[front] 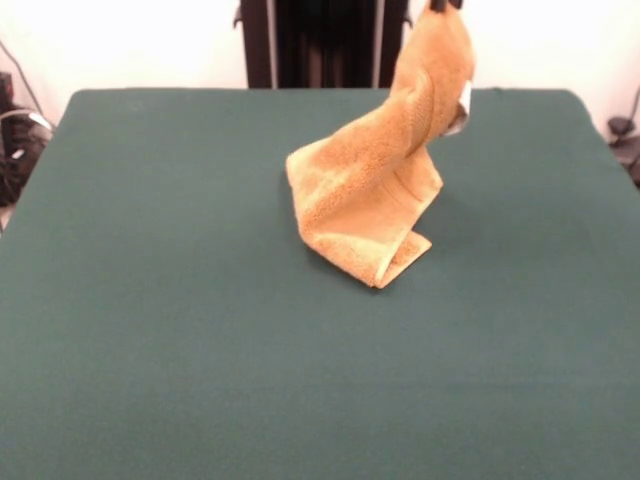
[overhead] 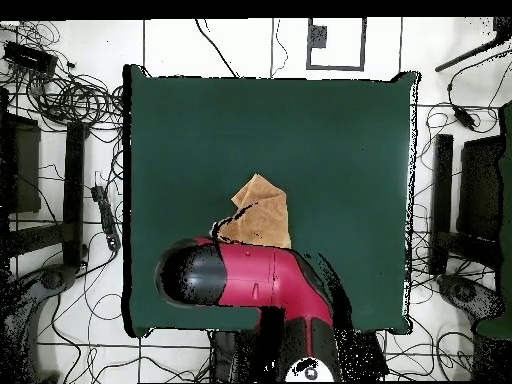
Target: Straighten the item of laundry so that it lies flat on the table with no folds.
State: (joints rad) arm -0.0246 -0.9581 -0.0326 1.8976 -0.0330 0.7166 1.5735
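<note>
Dark green felt tabletop (front: 150,330) is carrying a half-lifted orange-tan terry-cloth hand towel (front: 365,200).
Soft and light, it is draping in folds, lower end resting mid-table; corners look the best hold. The claw (front: 441,5) is barely showing above, its grip closed on the towel. Only overhead is the red-and-black arm (overhead: 250,280) showing; only front, the white label (front: 464,100).

Glossy crimson-red cylindrical robot arm link (overhead: 262,278) with rounded black end cap (overhead: 186,273), thin dark seam ring across the red shell. Red elbow section (overhead: 308,308) merges into black base (overhead: 300,350) carrying a small white round mark (overhead: 310,372). Tiny black gripper tip (front: 444,5) at top edge.
</note>
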